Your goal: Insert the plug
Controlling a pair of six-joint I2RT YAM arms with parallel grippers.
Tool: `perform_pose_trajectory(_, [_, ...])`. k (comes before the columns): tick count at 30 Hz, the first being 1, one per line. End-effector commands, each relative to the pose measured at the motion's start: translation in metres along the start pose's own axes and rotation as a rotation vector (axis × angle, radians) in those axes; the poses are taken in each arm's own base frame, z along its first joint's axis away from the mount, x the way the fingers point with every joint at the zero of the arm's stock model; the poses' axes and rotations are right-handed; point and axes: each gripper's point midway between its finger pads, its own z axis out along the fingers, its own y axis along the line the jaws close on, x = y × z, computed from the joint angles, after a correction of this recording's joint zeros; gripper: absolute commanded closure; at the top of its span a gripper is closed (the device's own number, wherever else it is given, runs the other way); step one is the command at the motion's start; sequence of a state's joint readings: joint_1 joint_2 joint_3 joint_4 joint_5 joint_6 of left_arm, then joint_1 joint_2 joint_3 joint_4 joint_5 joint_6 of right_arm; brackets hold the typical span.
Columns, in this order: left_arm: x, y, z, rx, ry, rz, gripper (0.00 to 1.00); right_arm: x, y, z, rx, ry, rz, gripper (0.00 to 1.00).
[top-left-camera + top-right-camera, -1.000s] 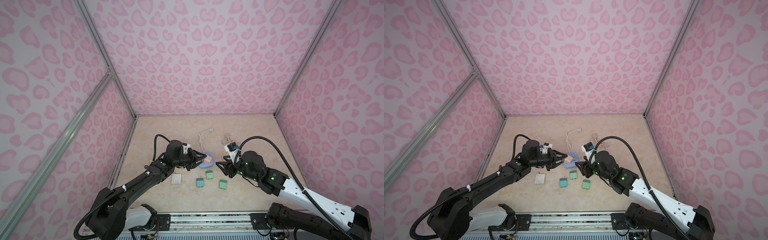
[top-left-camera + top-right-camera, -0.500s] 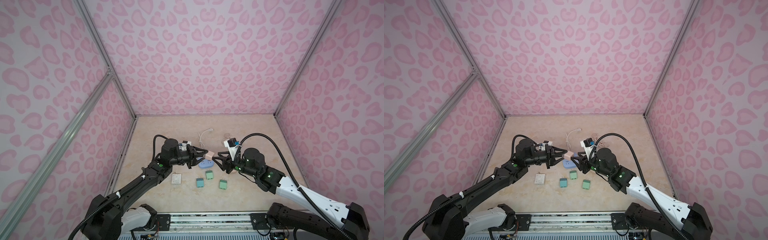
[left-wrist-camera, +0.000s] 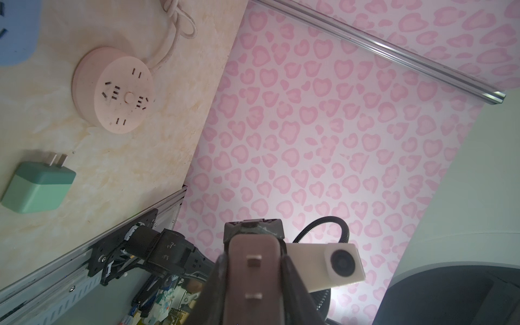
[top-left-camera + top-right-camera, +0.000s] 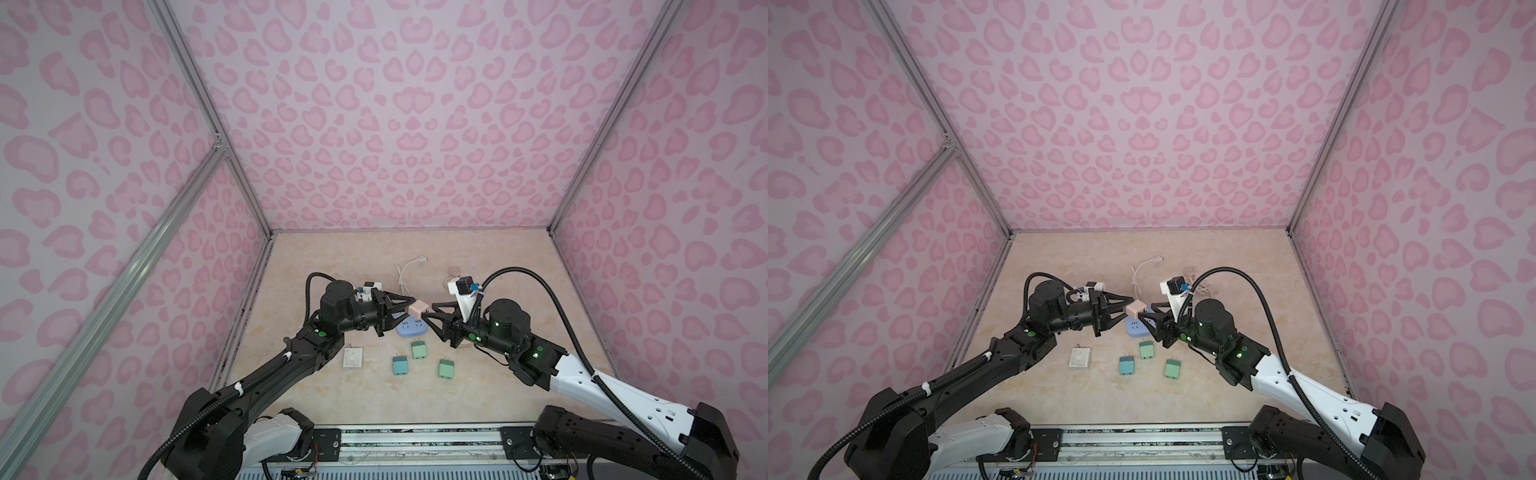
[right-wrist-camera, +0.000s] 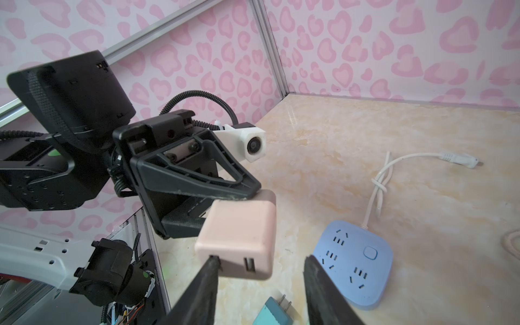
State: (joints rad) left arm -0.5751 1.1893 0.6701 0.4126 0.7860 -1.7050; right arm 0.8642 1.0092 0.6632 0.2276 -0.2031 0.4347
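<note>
- Your left gripper (image 4: 412,311) was clamped on the pale pink, near-cubic plastic plug (image 4: 419,308), holding it in the air above the rounded blue power strip (image 5: 354,261).
- The plug's prong-to-port axis ran roughly level, with the prongs (image 3: 253,259) facing your left wrist and the USB ports facing your right gripper (image 5: 261,261).
- Your right gripper's fingers stood apart just beside the port face, and I could not tell whether they touched it.

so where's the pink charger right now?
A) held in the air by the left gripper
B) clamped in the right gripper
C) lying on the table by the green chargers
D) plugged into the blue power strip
A: the pink charger is pinched in the left gripper above the table, clear of the blue power strip, while the right gripper is open next to it.
</note>
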Motion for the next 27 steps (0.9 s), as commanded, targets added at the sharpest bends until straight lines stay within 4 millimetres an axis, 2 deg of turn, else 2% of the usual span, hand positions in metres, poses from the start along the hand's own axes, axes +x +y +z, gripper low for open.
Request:
perform_pose_trajectory(1, [0.005, -0.016, 0.0, 0.069, 0.024, 0.043, 0.97, -0.012, 0.019, 0.0, -0.095, -0.045, -0.021, 0.46])
perform_pose_trajectory(4, [0.005, -0.016, 0.0, 0.07, 0.021, 0.043, 0.98, -0.012, 0.017, -0.001, -0.084, -0.05, -0.021, 0.44])
perform_pose_trajectory(11, [0.005, -0.016, -0.001, 0.077, 0.017, 0.044, 0.98, -0.012, 0.012, -0.005, -0.055, -0.038, -0.04, 0.46])
perform_pose_trajectory(21, [0.006, -0.019, -0.002, 0.089, 0.015, 0.052, 0.97, -0.014, 0.007, 0.002, -0.027, -0.043, -0.043, 0.49])
perform_pose_trajectory(27, [0.004, -0.013, -0.002, 0.08, 0.01, 0.045, 0.97, -0.016, 0.007, 0.01, -0.022, -0.032, -0.056, 0.51])
